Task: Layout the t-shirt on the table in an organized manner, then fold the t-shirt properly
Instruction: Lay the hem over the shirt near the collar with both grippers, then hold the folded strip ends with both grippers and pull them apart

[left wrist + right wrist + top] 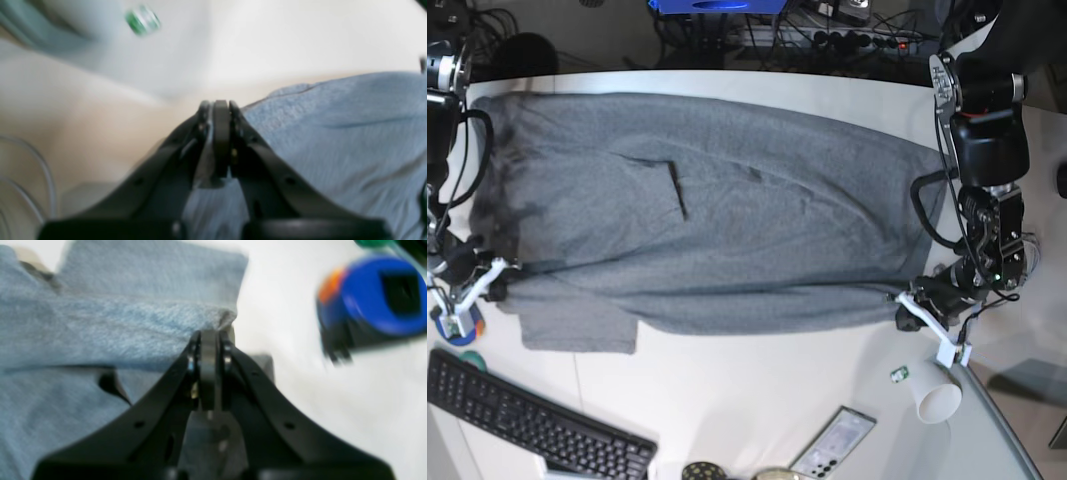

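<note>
Grey t-shirt point(707, 210) spread wide across the white table point(727, 400), both grippers pinching its near edge.
Left gripper point(221, 105) fingers shut on the t-shirt at the base view's right end; right gripper point(209, 335) fingers shut on the t-shirt at its left end, sleeve hanging just below. Keyboard point(527, 425), paper cup point(937, 395) and phone point(832, 445) lie along the near side.

Both wrist views are blurred for us: the green blob point(142, 20) and the blue and orange object point(373, 303) cannot be identified. In the base view the keyboard point(527, 425) is cut off by the left and bottom edges, two round things point(737, 472) by the bottom edge, and the left arm point(987, 120) hides the t-shirt's point(707, 210) edge.
</note>
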